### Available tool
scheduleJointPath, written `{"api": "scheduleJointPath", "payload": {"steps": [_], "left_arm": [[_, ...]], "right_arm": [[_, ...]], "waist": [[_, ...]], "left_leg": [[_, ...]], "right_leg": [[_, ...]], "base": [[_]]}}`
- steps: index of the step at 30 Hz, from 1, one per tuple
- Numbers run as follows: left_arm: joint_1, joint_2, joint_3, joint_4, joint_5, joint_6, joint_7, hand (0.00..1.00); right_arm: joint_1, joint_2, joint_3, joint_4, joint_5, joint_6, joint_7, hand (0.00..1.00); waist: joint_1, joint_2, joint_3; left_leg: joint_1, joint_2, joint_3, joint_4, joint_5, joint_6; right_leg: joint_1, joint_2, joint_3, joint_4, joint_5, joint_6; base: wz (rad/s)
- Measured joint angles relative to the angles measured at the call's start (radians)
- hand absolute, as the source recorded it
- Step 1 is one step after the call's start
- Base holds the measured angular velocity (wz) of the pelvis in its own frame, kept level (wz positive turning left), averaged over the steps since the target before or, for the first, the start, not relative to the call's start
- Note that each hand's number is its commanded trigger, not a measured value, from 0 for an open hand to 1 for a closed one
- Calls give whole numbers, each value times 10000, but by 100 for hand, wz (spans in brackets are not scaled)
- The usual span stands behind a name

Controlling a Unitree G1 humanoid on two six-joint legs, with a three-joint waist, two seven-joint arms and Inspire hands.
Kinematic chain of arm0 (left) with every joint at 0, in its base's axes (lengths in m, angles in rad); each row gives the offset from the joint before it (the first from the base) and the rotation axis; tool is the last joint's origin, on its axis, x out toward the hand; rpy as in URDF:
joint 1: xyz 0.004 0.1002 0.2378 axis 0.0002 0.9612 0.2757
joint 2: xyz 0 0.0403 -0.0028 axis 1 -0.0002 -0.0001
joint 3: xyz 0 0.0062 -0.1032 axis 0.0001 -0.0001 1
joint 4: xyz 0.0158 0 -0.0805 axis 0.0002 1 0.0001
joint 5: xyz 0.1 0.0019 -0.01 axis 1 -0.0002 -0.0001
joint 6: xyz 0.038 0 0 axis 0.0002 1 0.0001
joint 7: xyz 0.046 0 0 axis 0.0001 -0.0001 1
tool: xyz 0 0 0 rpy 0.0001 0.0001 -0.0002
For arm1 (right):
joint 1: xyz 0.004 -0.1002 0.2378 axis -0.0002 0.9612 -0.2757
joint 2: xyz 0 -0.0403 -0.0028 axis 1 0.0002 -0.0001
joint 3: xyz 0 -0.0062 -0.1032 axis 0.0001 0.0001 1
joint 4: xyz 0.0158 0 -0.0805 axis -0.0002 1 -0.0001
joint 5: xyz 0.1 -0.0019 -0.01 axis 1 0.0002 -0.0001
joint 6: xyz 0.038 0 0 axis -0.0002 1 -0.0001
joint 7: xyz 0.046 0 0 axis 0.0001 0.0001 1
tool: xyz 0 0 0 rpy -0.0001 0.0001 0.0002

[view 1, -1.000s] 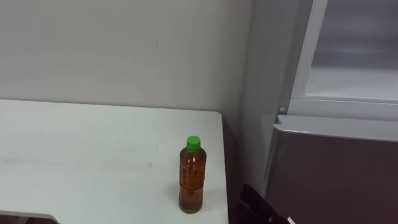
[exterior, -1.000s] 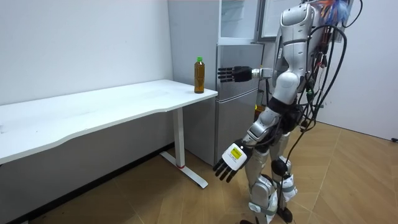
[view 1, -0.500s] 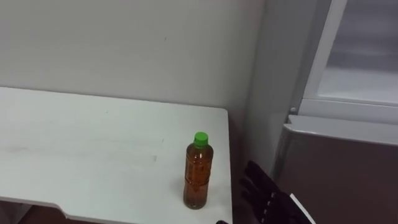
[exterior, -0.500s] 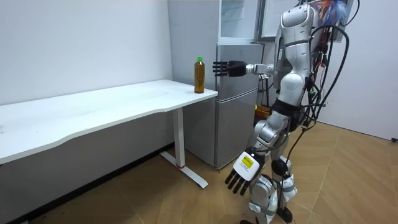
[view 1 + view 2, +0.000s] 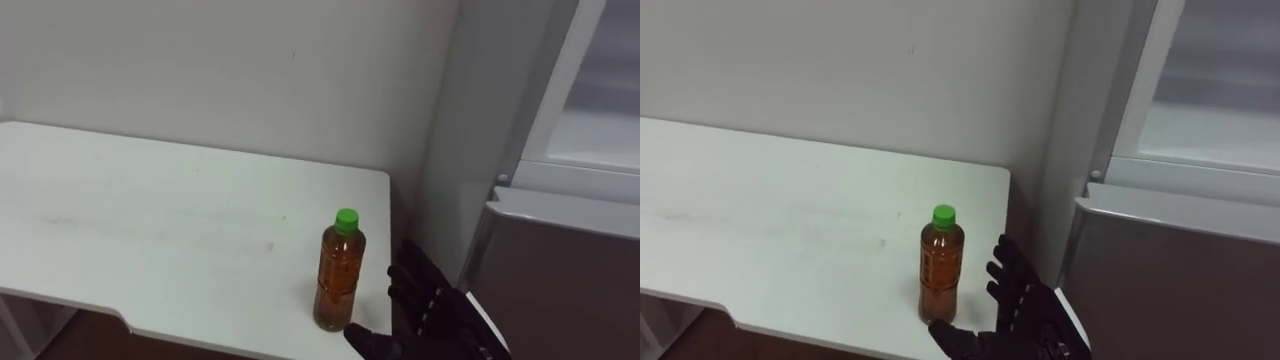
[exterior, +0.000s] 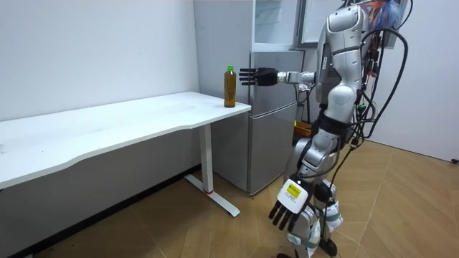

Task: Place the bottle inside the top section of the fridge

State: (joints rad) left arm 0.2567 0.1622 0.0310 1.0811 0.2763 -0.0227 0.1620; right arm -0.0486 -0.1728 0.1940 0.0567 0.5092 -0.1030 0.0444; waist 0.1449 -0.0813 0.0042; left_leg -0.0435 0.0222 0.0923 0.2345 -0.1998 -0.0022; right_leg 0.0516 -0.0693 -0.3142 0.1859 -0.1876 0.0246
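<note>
Green-capped bottle (image 5: 340,270) of amber liquid is standing upright on the white table (image 5: 150,230), near the table corner closest to the grey fridge (image 5: 560,275). The robot is standing off that end of the table, reaching its right hand (image 5: 435,318) out just beside the bottle, fingers spread wide and gripping nothing. Its left hand (image 6: 288,206) is hanging below table height, fingers relaxed and empty.
</note>
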Motion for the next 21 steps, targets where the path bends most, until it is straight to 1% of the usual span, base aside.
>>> {"api": "scheduleJointPath", "payload": {"steps": [3, 8, 11, 13, 14, 16, 20, 21], "left_arm": [[-73, 70, -53, -15, 0, 0, -11, 0], [-81, 130, -94, -13, 10, 28, -16, 0], [-148, 134, -151, -13, 17, 117, -81, 0], [-202, 133, -154, -17, 18, 211, -181, 0], [-202, 133, -153, -20, 20, 234, -181, 0], [-194, 134, -152, -20, 21, 368, -185, 0], [-196, 133, -147, -134, 20, 404, -209, 0], [-195, 133, -141, -171, 20, 410, -217, 0]], "right_arm": [[-216, 2, 54, 93, 5, -3, -223, 0], [-487, 5, 268, 114, 23, -3, -443, 0], [-921, 3, 267, 645, 52, -51, -574, 0], [-1099, -4, 268, 1020, 52, -53, -782, 0], [-1104, -5, 268, 1077, 51, -52, -802, 0], [-1162, -5, 296, 1361, 76, -52, -883, 0], [-1224, -9, 295, 1435, 143, -52, -1165, 0], [-1329, 3, 296, 1586, 155, -52, -1256, 0]], "waist": [[8, -42, 11], [89, -36, 25], [110, -14, 32], [272, -7, 34], [298, -5, 34], [363, 52, 77], [524, 111, 97], [558, 161, 105]], "left_leg": [[-158, -11, -171, 71, 4, -4], [-233, -15, -271, 74, 30, -19], [-413, -22, -379, 184, 32, -20], [-623, -21, -405, 250, 53, -15], [-681, -21, -408, 255, 65, -12], [-762, -22, -433, 274, 87, 1], [-913, -22, -503, 364, 97, -5], [-921, -22, -514, 369, 100, -5]], "right_leg": [[-21, -4, -195, -2, 0, 0], [-41, -2, -331, -1, 0, 0], [-120, -1, -450, 5, 1, -1], [-291, 0, -477, 10, 18, -29], [-334, -1, -487, 9, 24, -39], [-387, -12, -567, 8, 34, -53], [-506, -7, -616, 18, 44, -70], [-505, -7, -631, 20, 44, -70]], "base": [[17], [7], [10], [6], [6], [8], [5], [0]]}}
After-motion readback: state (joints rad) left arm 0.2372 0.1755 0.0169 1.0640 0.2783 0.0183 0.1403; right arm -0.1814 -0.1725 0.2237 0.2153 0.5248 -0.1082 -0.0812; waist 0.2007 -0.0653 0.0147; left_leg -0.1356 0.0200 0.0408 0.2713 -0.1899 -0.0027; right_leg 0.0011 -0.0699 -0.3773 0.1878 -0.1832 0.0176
